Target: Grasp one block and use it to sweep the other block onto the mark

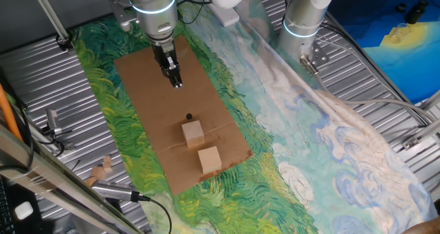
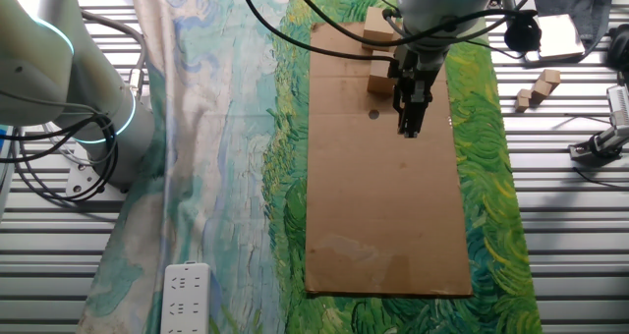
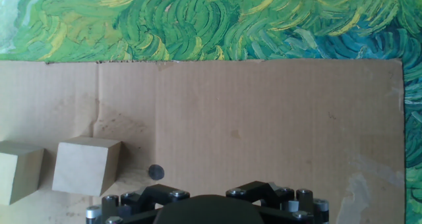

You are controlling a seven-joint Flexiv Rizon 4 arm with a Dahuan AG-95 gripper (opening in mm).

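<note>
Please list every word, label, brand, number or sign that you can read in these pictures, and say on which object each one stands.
No text can be read in any view.
The white power strip has small markings, too small to read.
The cardboard sheet, both wooden blocks and the gripper show no lettering.
The black dot is a plain mark, not a sign.

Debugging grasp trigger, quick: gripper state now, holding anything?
Gripper: holding nothing, above the cardboard, apart from both blocks; fully open.
</note>
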